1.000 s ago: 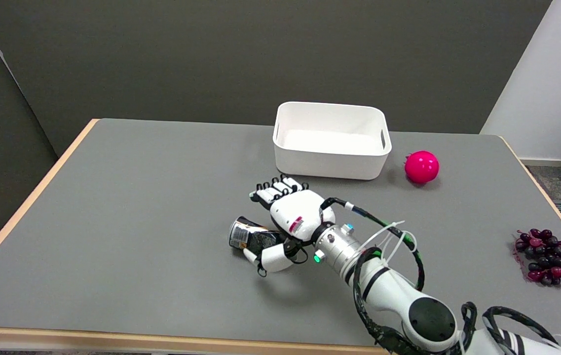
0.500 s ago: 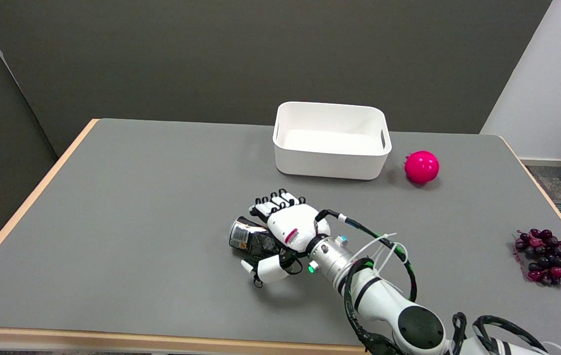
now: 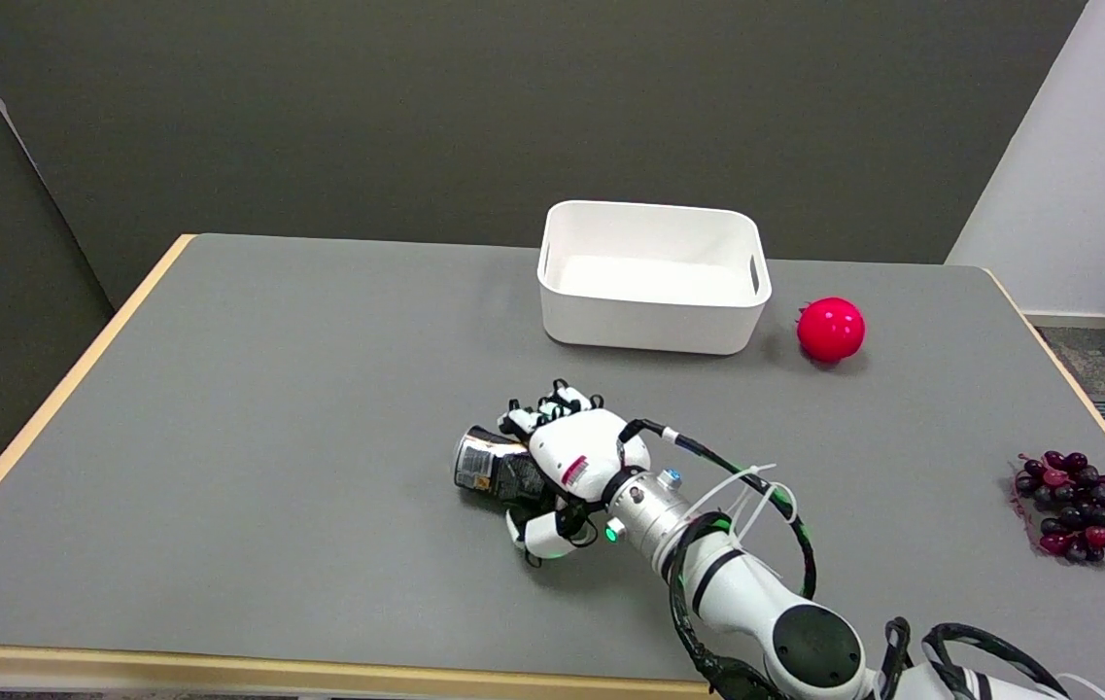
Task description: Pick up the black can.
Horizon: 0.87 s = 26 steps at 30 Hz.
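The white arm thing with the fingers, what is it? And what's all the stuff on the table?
That is a robot's right arm, and at its end is a black-and-white hand with fingers, a bit like yours. The picture comes from a camera up by the robot's head, looking down and across a grey table. The arm reaches in from the lower right. Its fingers are curled around a black can that lies on its side on the table; the job is to pick that can up. Farther back stands a white bin, and nothing can be seen inside it. Beside the bin sits a pink ball. Near the table's right edge lies a bunch of purple grapes.
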### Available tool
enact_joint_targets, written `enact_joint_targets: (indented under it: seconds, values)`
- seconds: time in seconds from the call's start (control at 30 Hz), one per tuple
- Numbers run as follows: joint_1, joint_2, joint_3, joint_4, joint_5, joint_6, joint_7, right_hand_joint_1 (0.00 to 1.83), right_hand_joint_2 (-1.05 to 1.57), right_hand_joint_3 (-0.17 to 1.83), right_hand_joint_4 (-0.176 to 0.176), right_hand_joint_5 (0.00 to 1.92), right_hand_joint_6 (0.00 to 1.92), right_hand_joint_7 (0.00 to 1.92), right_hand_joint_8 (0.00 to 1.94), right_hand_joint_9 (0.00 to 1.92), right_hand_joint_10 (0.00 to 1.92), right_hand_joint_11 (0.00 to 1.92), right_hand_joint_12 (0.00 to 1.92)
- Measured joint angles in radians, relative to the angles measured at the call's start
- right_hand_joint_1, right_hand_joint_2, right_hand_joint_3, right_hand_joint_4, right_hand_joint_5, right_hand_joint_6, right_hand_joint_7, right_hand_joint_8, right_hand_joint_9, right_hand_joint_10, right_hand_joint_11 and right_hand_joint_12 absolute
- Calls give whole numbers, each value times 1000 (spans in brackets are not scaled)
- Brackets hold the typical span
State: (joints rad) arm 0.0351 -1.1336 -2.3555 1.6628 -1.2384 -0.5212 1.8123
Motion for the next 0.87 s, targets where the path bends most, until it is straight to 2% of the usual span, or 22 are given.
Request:
enact_joint_targets:
  seconds: [0.07, 0.2, 0.5, 0.87]
  values:
    - [3, -2, -1, -4, -20, 0, 1, 1139, 1280, 167, -176, 396, 1577, 724, 1653, 567, 1258, -1, 991]
    - [9, -3, 0, -7, -65, 0, 2, 1161, 1199, 263, -176, 479, 1538, 765, 1604, 588, 1289, -1, 1060]
    - [20, -5, 11, 1, -137, 3, 13, 1172, 1167, 296, -176, 515, 1493, 787, 1592, 630, 1372, 65, 1210]
    - [103, 4, 96, 49, -221, 34, 34, 1182, 1125, 350, -176, 548, 1469, 812, 1567, 652, 1360, 137, 1278]
